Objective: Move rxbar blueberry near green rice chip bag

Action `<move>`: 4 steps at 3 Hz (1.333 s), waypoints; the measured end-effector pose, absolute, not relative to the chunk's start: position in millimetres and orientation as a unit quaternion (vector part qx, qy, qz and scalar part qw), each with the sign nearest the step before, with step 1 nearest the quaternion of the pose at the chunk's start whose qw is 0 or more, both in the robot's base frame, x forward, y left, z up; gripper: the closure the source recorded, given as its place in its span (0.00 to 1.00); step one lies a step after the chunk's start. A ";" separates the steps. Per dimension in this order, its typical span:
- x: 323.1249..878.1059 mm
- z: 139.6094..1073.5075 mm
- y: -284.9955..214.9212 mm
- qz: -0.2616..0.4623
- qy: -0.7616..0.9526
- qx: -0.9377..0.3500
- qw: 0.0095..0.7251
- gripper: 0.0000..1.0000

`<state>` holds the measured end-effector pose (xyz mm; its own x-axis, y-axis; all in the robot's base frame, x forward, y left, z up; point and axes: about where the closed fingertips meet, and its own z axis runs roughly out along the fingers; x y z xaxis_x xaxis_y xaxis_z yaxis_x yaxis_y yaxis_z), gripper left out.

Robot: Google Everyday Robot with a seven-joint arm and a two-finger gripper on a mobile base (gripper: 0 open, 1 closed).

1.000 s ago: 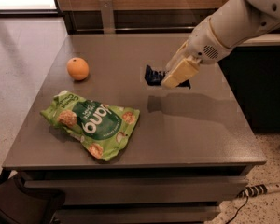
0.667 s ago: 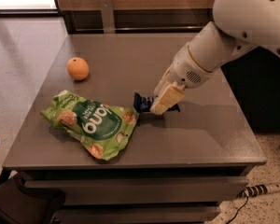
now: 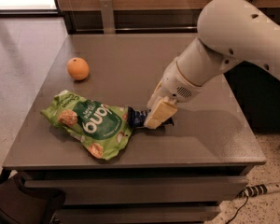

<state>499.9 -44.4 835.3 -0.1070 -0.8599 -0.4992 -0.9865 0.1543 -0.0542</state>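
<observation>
a: what's nearest the table's front edge?

b: the green bag (image 3: 91,123), lying flat and crinkled on the grey table (image 3: 214,143). its right end touches, or all but touches, the bar (image 3: 137,117).

a: and the bar is where?

b: down at the table top, just right of the bag. my gripper (image 3: 158,115) is opening around it from the right side, the cream fingers (image 3: 155,114) low over the surface. i cannot tell if the bar rests on the table or hangs a hair above it.

a: so how far along are you?

b: nearly done, i judge. the bar is already beside the bag, which is what was asked. what's left is to finish letting go and lift my arm (image 3: 224,45) clear without dragging the bar along.

a: anything farther back?

b: an orange (image 3: 78,68) toward the back left, well apart from the rest. it plays no part.
</observation>
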 end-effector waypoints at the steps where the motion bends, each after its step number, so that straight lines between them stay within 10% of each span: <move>1: 498.7 835.2 -43.4 0.148 0.728 -0.634 0.213 0.53; 3: 497.1 836.3 -41.6 0.147 0.727 -0.636 0.213 0.07; 4: 496.6 836.7 -41.1 0.146 0.727 -0.637 0.213 0.00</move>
